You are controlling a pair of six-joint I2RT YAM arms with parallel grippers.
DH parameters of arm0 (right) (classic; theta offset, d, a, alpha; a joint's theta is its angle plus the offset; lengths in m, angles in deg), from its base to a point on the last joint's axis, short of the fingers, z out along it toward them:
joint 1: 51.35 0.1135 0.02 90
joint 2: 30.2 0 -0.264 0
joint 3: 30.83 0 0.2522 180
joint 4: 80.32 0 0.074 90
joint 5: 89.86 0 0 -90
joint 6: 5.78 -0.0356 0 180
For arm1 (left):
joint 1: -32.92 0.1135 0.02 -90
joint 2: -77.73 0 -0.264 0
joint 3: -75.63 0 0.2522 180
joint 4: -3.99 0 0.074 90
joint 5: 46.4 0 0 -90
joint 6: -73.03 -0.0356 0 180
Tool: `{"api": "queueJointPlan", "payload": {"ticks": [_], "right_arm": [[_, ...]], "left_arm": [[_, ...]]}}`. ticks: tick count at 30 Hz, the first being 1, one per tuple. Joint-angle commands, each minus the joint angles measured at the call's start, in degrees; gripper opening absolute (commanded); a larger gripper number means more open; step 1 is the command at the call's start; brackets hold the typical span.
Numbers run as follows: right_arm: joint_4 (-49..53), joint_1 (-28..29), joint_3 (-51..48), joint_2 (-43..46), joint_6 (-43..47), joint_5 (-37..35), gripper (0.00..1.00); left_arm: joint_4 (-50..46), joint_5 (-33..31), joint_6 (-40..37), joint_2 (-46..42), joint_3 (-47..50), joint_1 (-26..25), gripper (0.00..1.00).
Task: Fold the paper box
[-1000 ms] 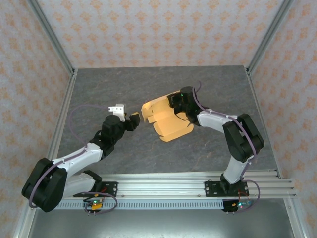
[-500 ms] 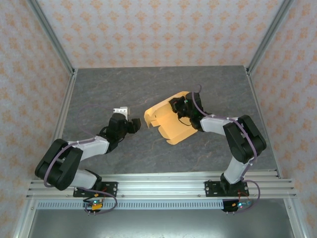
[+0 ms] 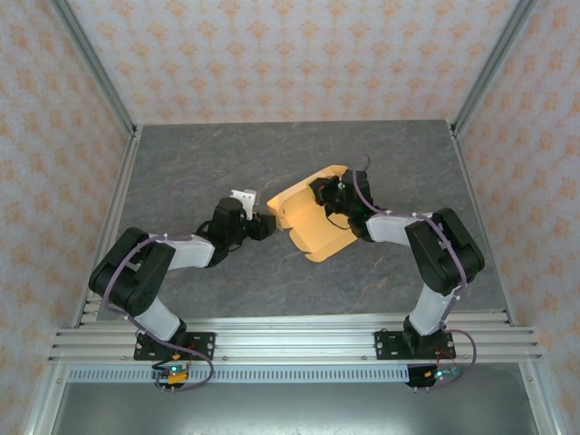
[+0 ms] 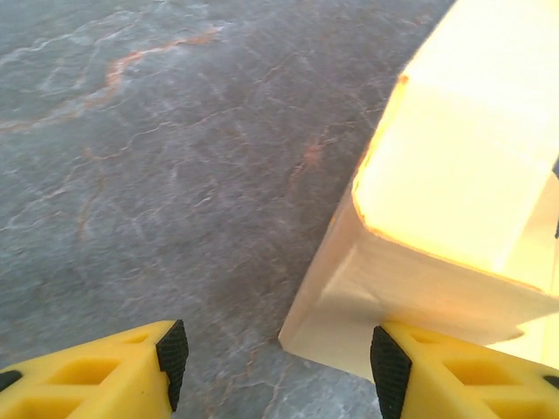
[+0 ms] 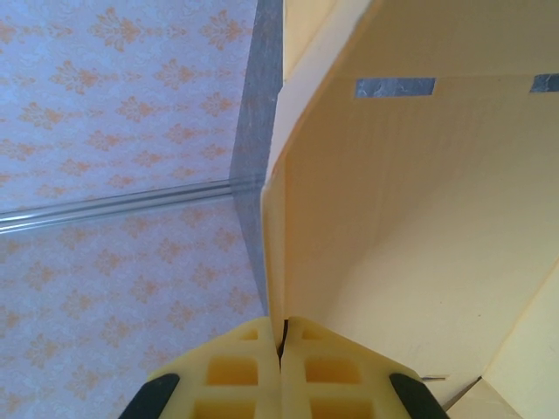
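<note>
The paper box [image 3: 313, 222], a partly folded light orange-tan sheet with raised panels, is held tilted above the middle of the table. My right gripper [image 3: 320, 192] is shut on its upper back panel; in the right wrist view the fingers [image 5: 281, 342] pinch a thin wall edge of the paper box [image 5: 419, 218]. My left gripper [image 3: 268, 225] sits at the box's left corner. In the left wrist view it [image 4: 278, 377] is open, and the lower corner of the paper box [image 4: 437, 192] reaches between its fingers, next to the right pad [image 4: 389, 368].
The grey marbled table [image 3: 181, 163] lies under both arms. Metal frame posts and patterned walls [image 3: 54, 136] close it in on three sides. An aluminium rail [image 3: 299, 337] with the arm bases runs along the near edge.
My left arm has swung right until its fingers reach the box's left corner, and its jaws have narrowed a little. The right gripper has turned the box slightly while holding it.
</note>
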State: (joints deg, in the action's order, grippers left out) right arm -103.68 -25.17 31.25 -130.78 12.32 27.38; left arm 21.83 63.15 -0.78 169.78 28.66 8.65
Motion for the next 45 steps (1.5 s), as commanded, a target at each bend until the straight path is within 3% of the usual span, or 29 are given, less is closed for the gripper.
{"api": "queueJointPlan", "payload": {"ticks": [1,20,28,33,40,42,45], "right_arm": [[-4.8,-0.1,-0.8,-1.0,-1.5,0.8,0.01],[-10.0,0.0,-3.8,-2.2,-4.3,1.1,0.00],[-6.7,-0.6,-2.3,-2.0,-1.6,2.5,0.00],[-6.3,-1.0,-2.1,-2.5,-1.8,2.9,0.00],[-7.0,-1.1,-1.2,-3.6,-2.9,4.3,0.00],[-6.7,-1.3,-1.2,-3.3,-2.9,4.7,0.00],[-6.2,-1.5,-1.1,-2.9,-2.7,5.3,0.00]], "left_arm": [[2.2,1.7,-2.3,0.2,-1.8,-1.0,0.60],[8.0,6.1,-2.0,3.6,-2.1,-3.2,0.57],[7.4,4.0,-5.5,-10.9,7.5,-0.9,0.68],[-2.7,1.5,-15.3,-14.9,6.2,-0.8,0.69],[3.8,0.0,-22.3,-10.4,6.7,-0.1,0.67],[9.6,-1.7,-22.8,-9.1,9.1,0.3,0.67],[12.8,0.1,-23.1,-8.4,10.9,0.7,0.67]]}}
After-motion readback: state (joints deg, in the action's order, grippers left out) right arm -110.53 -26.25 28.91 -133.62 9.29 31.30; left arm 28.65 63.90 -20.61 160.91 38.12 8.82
